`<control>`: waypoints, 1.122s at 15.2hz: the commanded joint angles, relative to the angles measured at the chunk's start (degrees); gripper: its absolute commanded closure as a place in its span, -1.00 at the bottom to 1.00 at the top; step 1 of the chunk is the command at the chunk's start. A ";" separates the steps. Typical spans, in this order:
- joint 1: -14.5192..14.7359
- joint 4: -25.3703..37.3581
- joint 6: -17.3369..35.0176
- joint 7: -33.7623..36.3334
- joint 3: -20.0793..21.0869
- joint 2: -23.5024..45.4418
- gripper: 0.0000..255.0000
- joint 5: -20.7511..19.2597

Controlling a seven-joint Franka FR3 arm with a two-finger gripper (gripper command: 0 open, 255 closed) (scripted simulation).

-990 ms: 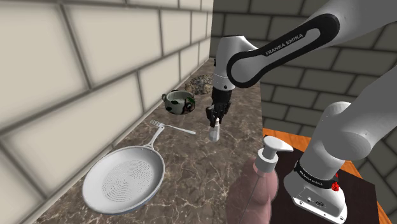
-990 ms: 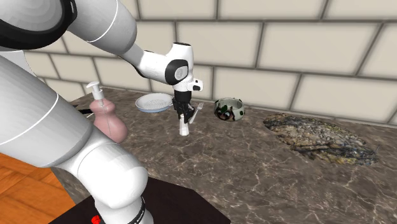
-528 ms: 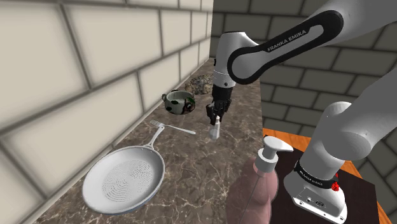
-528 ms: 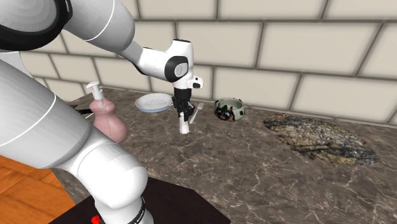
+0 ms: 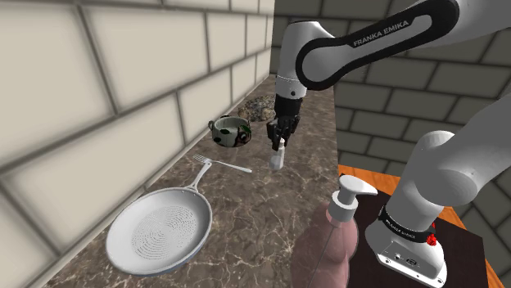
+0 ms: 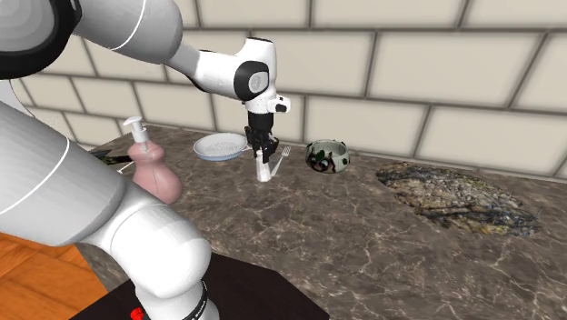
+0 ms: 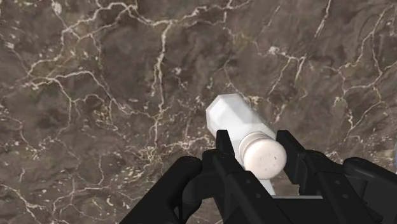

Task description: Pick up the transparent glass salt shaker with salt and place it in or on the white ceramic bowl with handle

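The salt shaker (image 5: 277,159) (image 6: 264,171) is a small whitish bottle hanging above the brown marble counter (image 5: 246,204). My gripper (image 5: 280,141) (image 6: 263,156) (image 7: 257,156) is shut on its cap end; in the wrist view the two black fingers clasp its round top (image 7: 260,156) while its body (image 7: 233,117) points down at the counter. The bowl (image 5: 230,130) (image 6: 327,156) shows a white inside, a green-and-dark patterned outside and a small handle. It stands by the brick wall, towards the shoulder view's left of the gripper.
A fork (image 5: 222,164) lies between the bowl and a white frying pan (image 5: 160,230) (image 6: 219,145). A pink pump soap bottle (image 5: 332,237) (image 6: 153,169) stands near the stand. A rough dark patch (image 6: 456,195) marks the counter beyond the bowl.
The gripper has risen with the salt shaker in it, lifting it higher off the counter and a little nearer the bowl.
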 commanded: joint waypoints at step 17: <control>-0.27 11.56 -14.74 1.20 -0.95 -3.21 1.00 -0.98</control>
